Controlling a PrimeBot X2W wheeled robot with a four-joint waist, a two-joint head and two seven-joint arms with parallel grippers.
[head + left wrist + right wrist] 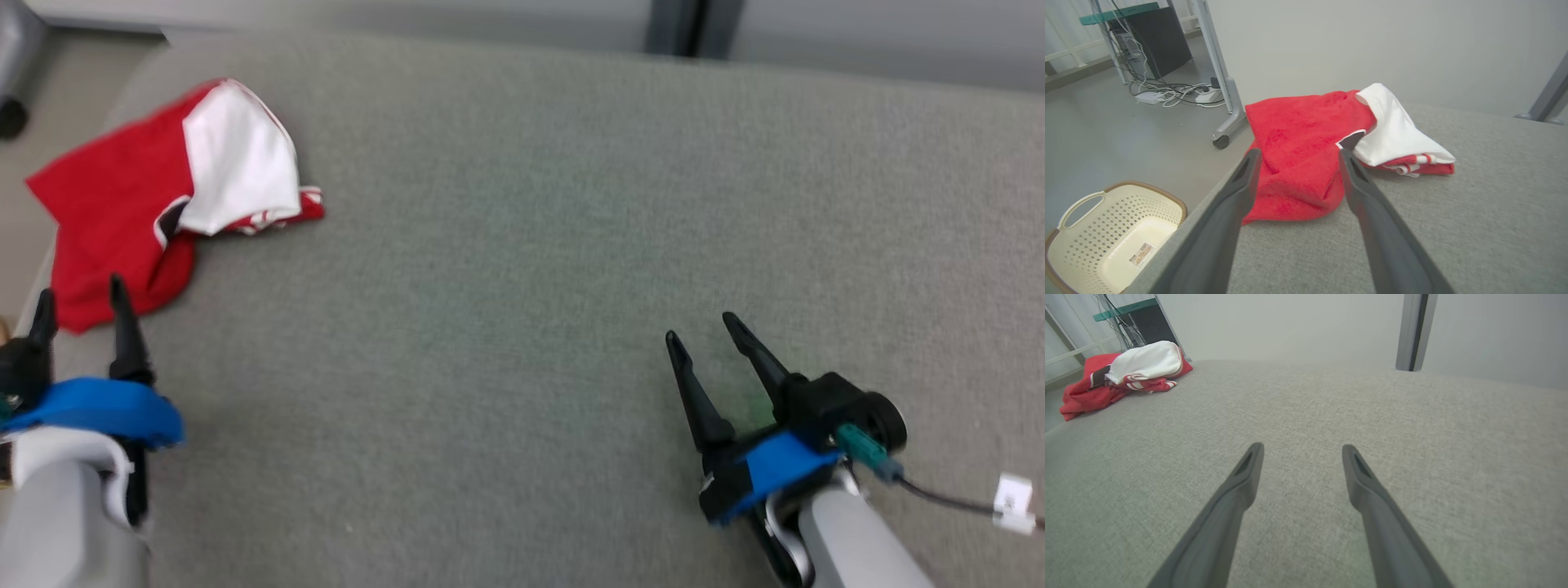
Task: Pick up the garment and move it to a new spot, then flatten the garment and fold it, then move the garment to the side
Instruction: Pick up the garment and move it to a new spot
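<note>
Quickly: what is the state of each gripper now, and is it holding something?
Left gripper: open, holding nothing, close to the garment.
Right gripper: open, holding nothing, above the grey surface.

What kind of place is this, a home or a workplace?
Likely a lab or office workroom: a computer tower, tangled cables and a wheeled desk leg stand beside the grey fabric-covered table.

**Red, white, grey-green**

The crumpled red-and-white cloth garment (122, 204) carries striped red-white trim and a black edge. The flat woven fabric surface (522, 245) is mottled grey-green. The cream perforated plastic basket (1122, 214) has a brown rim.
</note>
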